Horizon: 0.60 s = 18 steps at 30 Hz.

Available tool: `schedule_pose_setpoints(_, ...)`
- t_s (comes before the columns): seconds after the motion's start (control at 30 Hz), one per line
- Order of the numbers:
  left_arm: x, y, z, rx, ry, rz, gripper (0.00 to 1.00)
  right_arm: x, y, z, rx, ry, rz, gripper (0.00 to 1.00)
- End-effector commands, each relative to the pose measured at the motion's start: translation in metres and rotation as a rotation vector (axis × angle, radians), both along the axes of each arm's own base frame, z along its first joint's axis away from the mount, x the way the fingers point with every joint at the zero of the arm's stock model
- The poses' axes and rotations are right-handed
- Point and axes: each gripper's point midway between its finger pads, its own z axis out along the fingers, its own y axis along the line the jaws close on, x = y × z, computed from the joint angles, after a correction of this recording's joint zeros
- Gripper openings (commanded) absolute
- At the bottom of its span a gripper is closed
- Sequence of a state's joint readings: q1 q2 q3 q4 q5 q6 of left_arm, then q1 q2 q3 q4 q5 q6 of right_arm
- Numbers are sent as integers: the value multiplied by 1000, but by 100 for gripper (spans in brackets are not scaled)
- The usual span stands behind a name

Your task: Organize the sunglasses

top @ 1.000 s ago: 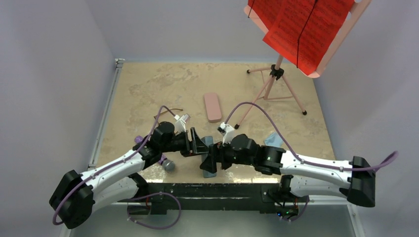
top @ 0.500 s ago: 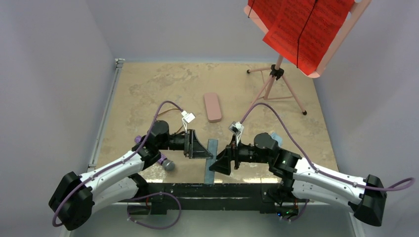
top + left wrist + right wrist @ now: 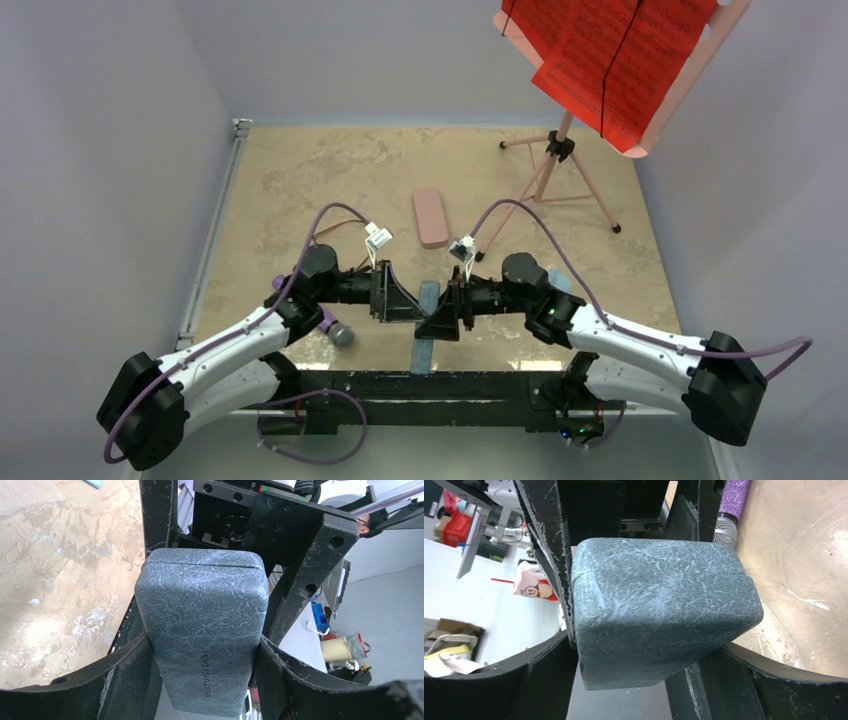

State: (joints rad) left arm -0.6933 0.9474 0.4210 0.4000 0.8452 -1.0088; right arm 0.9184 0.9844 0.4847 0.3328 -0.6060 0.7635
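Oblong, crackle-textured blue-grey case (image 3: 202, 640)

Pale lavender-grey walls (image 3: 100, 150) close in left, far and right sides. Tabletop (image 3: 300, 170) beige, marbled stone look, whitish worn patches. Metal rail (image 3: 212, 230) along left edge, black bar (image 3: 440, 385) along near edge. Pink music stand (image 3: 560, 150) far right, tripod feet on tabletop, red printed sheets (image 3: 610, 60) on top. Light soft, even, shadows faint. Wrist views: pale floor (image 3: 489, 610) with clutter past near edge.
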Motion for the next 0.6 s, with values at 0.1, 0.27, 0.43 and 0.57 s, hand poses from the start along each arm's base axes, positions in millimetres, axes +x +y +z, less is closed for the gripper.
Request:
schedule_pose_setpoints(0.1, 13, 2, 26, -41, -137, 66, 0, -7, 9, 44, 134, -55, 74, 66)
schedule_pose_setpoints(0.27, 25, 20, 1, 22, -180, 121, 0, -26, -2, 55, 171, -85, 151, 10)
schedule_pose_setpoints(0.43, 27, 32, -20, -8, -218, 79, 0, -51, -15, 80, 307, -88, 259, 0)
schedule_pose_setpoints(0.57, 29, 29, -22, -29, -156, 71, 0, -42, -11, 80, 267, -97, 216, 0)
